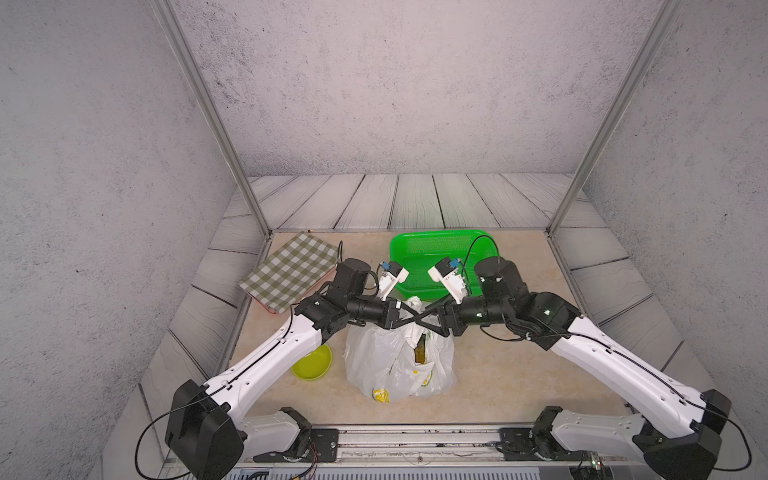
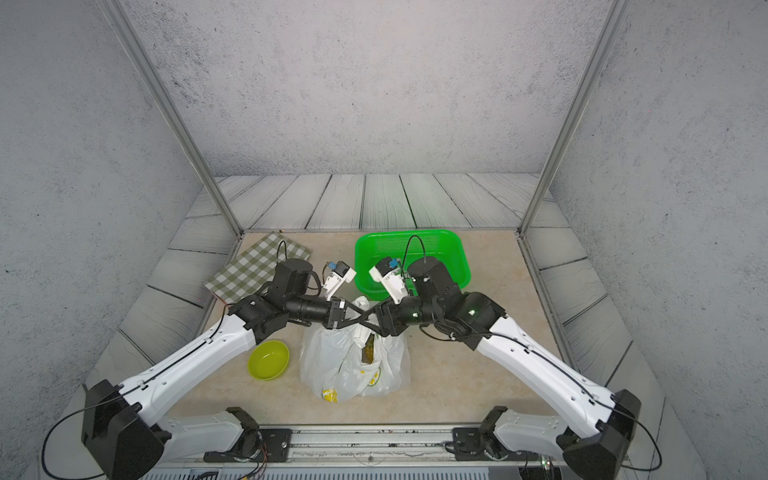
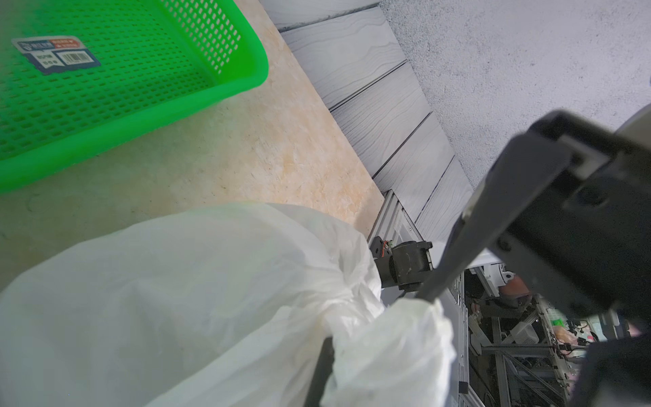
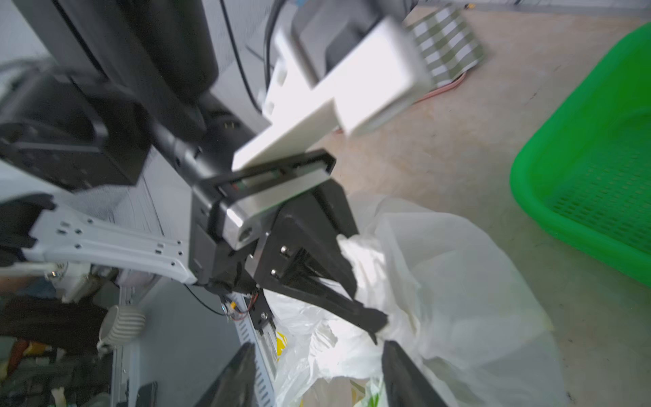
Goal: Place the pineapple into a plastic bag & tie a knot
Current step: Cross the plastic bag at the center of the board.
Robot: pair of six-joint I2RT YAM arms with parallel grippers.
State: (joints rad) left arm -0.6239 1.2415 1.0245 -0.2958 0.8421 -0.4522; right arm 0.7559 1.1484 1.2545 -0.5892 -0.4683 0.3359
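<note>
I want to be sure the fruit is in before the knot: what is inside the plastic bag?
Through the gap at the top of the plastic bag, a dark yellow-brown patch shows, likely the pineapple. The crinkled white film covers the rest of it, so its full shape cannot be seen.

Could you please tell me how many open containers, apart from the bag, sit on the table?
2. The green basket is at the far side; the yellow-green bowl sits beside the plastic bag, on the robot's left. Others could be hidden from view.

White arms [image 1: 266, 361], black joints [image 1: 208, 432], thin cables [image 1: 482, 237], black left end effector [image 1: 411, 320].
</note>
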